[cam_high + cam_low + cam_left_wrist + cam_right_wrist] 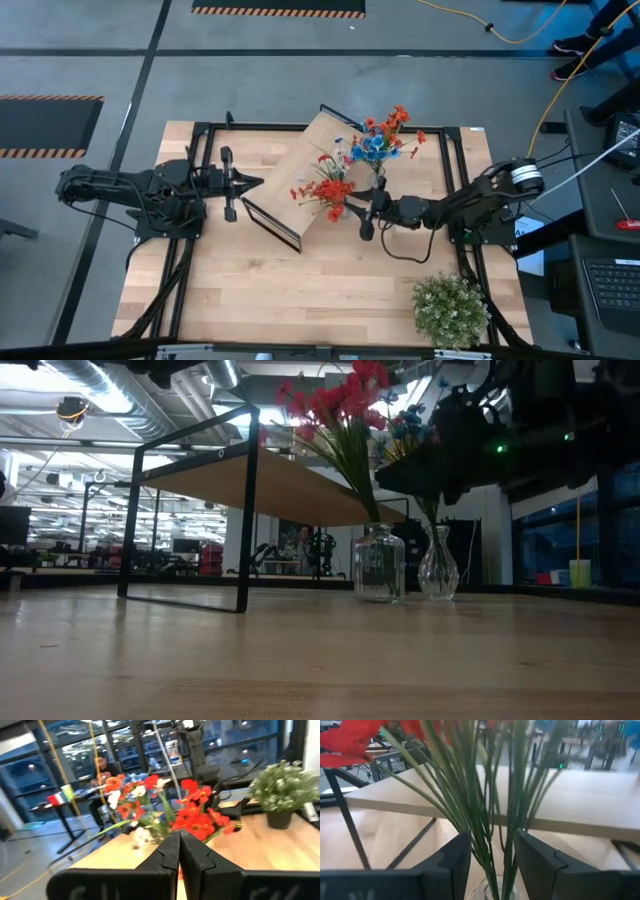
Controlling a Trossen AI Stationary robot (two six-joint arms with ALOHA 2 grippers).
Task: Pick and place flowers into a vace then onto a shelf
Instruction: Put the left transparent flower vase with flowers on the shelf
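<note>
Right gripper [490, 857] over mid-table, fingers [452, 862] spread either side of green stems without clearly pressing them, just above a jar's mouth. Left gripper [179, 852] at the table's left, fingers pressed together, empty, pointing toward the blooms.

Table [300, 300]: light wood, black-framed. Shelf [315, 165]: wood board on thin black frame, standing angled near centre; seen from table height, raised well above the tabletop. Bushy plant [450, 310]: at the near right corner, well apart from everything else. Jar [378, 565]: clear glass, upright beside the shelf, holding red flowers [328, 192] whose heads spread over the board's edge. Vase [437, 568]: slimmer glass, just beside the jar, carrying mixed flowers [385, 138], red-orange, blue and white. Seated person [102, 767] beyond the table, at a desk.
</note>
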